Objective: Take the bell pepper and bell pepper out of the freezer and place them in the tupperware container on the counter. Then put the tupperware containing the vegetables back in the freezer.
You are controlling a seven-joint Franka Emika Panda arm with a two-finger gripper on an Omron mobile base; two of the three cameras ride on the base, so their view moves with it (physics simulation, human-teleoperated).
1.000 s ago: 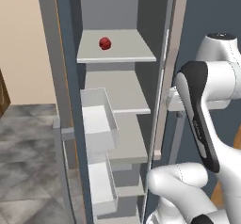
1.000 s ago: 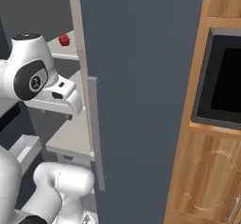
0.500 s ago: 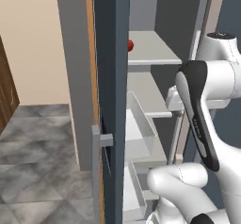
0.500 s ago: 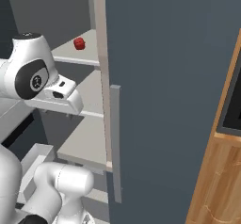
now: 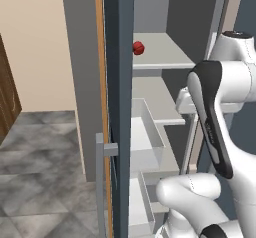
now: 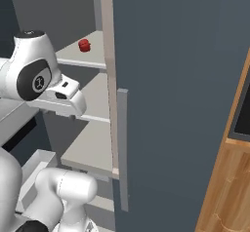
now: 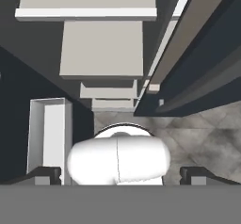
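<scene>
Standing open, the freezer (image 5: 118, 82) now sits further right in the left base view than a second ago; the whole picture has shifted, so the base has driven and the things themselves have not moved. Its door (image 6: 180, 94) with the grey bar handle (image 6: 122, 150) now sits further right in the right base view. Judgement: the robot is repositioning in front of the shelves, with no pepper lifted yet.

Arm: folded upright and close to the base, upper link beside the middle shelves (image 6: 95, 99), hand (image 6: 61, 97) pointing down. Hand view looks down past the shelf edges to a pale drawer (image 7: 47, 129) and the floor.

Gripper (image 7: 120, 173): fingers spread wide apart, nothing between them.

Bell pepper (image 5: 138, 47): one red pepper visible, resting on the upper shelf, well apart from the gripper.
</scene>
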